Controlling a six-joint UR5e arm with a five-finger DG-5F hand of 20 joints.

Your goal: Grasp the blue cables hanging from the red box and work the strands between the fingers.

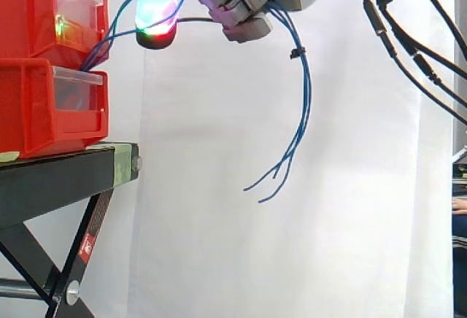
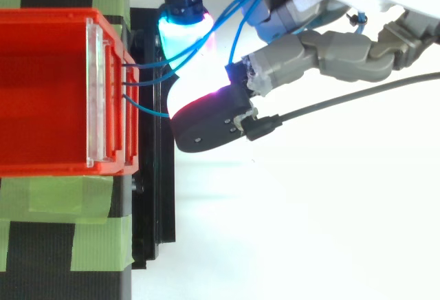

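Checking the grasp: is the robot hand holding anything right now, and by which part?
The hand curls its fingers round the thin blue cables mid-length, between the red plastic bin and the loose hanging ends.

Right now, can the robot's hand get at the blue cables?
Probably yes: the hand is curled round the blue cables, which run from the red box through the hand and dangle free below it. Nothing stands in the way.
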